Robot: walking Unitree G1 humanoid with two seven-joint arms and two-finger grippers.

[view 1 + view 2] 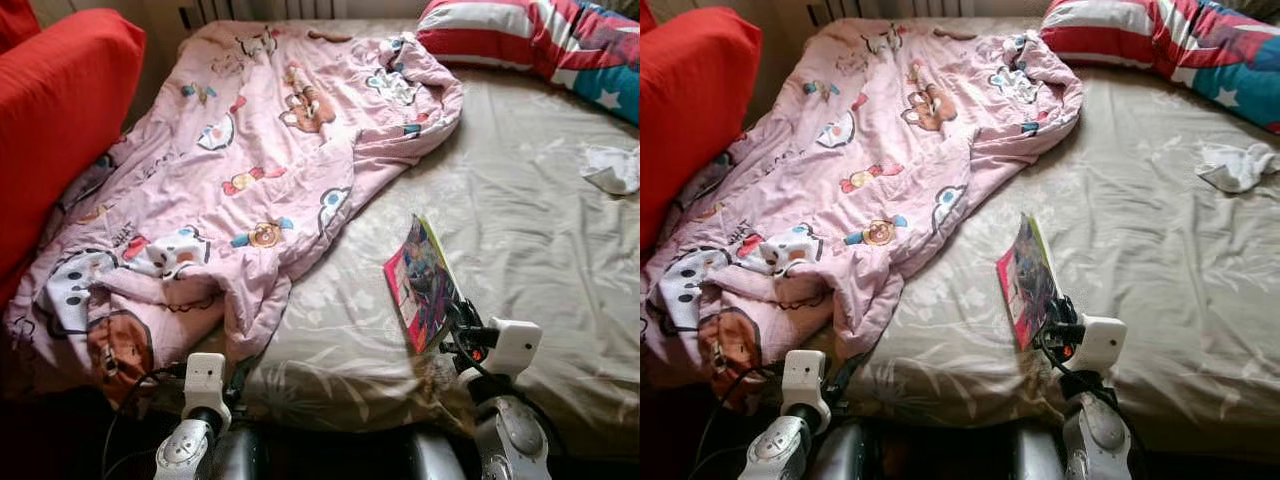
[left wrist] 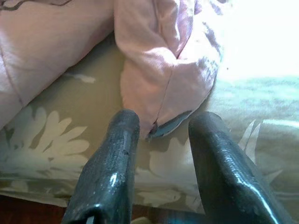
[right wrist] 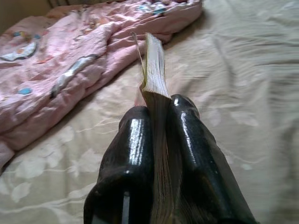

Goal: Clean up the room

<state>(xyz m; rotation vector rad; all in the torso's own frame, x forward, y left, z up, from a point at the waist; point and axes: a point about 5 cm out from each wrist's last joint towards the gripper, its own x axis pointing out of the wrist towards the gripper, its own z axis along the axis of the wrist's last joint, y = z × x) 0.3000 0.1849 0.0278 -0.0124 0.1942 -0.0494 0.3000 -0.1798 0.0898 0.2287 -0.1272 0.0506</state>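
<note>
- The right gripper [image 3: 156,126] is clamped on a book [image 1: 425,285], its two black fingers [image 3: 131,140] pressed flat against either cover with the pages sandwiched between them.
- The book stands on edge, tilted, its lower corner inside the jaws and the rest reaching up and away past the fingertips, over the beige sheet [image 1: 530,230]. From the head views I cannot tell whether its bottom edge touches the sheet or is just above it.
- Held by one corner like this, the book looks ready to be carried away; the grip is narrow, so it may swing or slip if the arm moves fast.
- The left gripper [image 2: 161,133] has its fingers spread apart with nothing between them. It sits low at the near edge of the bed, pointed at a folded corner of the pink blanket [image 1: 230,170].
- That blanket corner lies just beyond the open fingertips, roughly centred on the gap, apart from both fingers. The placing suggests the blanket is a likely next thing to grab for straightening.
- Well beyond the right jaws, toward the far side, a small white cloth [image 1: 612,168] lies crumpled on the sheet, and a striped pillow [image 1: 530,35] rests at the head of the bed.
- A red cushion [image 1: 60,120] sits well off to the left of the left jaws, beside the blanket.
</note>
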